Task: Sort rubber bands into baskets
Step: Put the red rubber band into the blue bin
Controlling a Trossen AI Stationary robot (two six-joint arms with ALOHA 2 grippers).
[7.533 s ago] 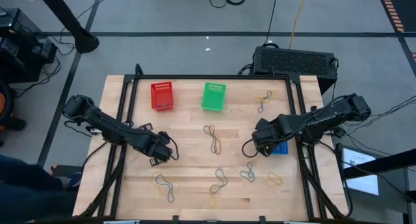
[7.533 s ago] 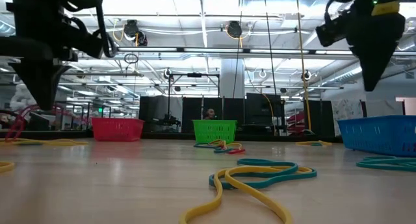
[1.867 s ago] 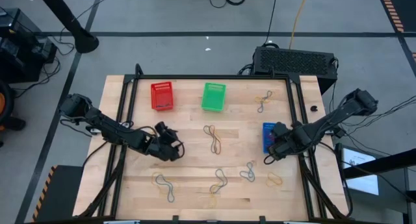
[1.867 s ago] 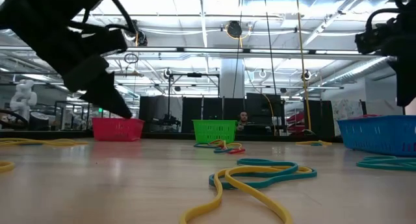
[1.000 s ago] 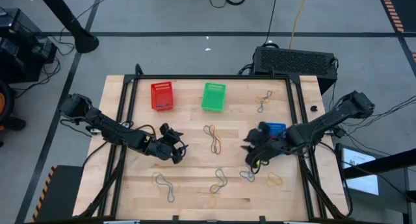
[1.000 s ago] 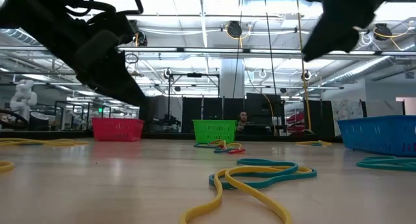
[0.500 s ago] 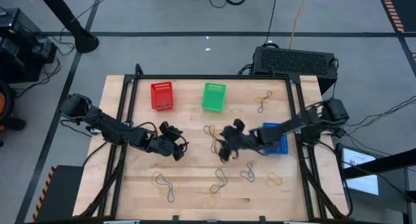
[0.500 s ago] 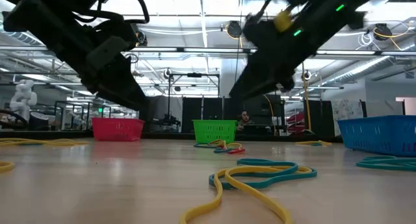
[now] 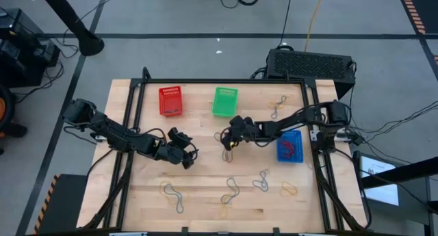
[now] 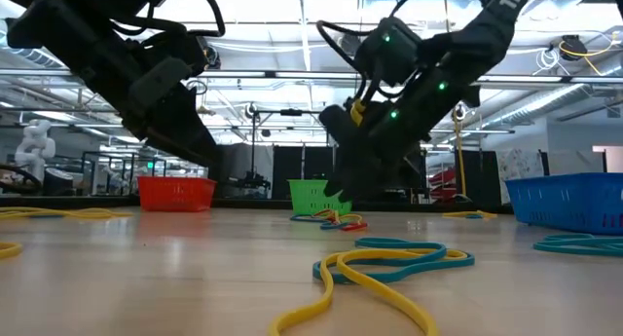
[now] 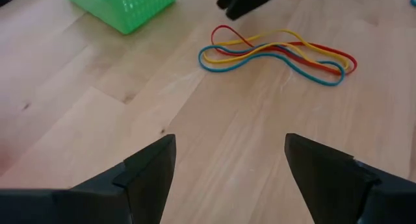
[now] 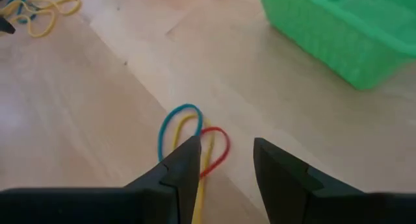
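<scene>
A cluster of red, yellow and blue rubber bands [image 9: 224, 147] lies on the table's middle; it also shows in the left wrist view [image 11: 279, 52] and the right wrist view [image 12: 194, 138]. My right gripper [image 9: 229, 138] is open, low over the cluster's far end, its fingers [image 12: 185, 162] astride the band loops. My left gripper [image 9: 183, 156] is open and empty to the cluster's left, above the table. The red basket [image 9: 170, 100] and the green basket [image 9: 224, 101] stand at the far side. The blue basket [image 9: 289, 146] stands at the right, with red bands inside. My right gripper comes slanting down from the table's right at the far end of the band cluster [image 12: 207, 141]. One finger [image 12: 185, 162] stands in front of the yellow band. I cannot tell whether it touches the bands, which lie flat on the table.
More bands lie near the front edge [image 9: 171, 193] [image 9: 230, 190] [image 9: 261, 181] [image 9: 289, 189] and at the far right [image 9: 275, 106]. A big black box [image 9: 309, 62] stands behind the table. Black rails [image 9: 134, 126] run along both sides.
My right gripper has swept from in front of the blue basket toward the table's left and far side, down to the band cluster in the middle. The bands have not moved.
</scene>
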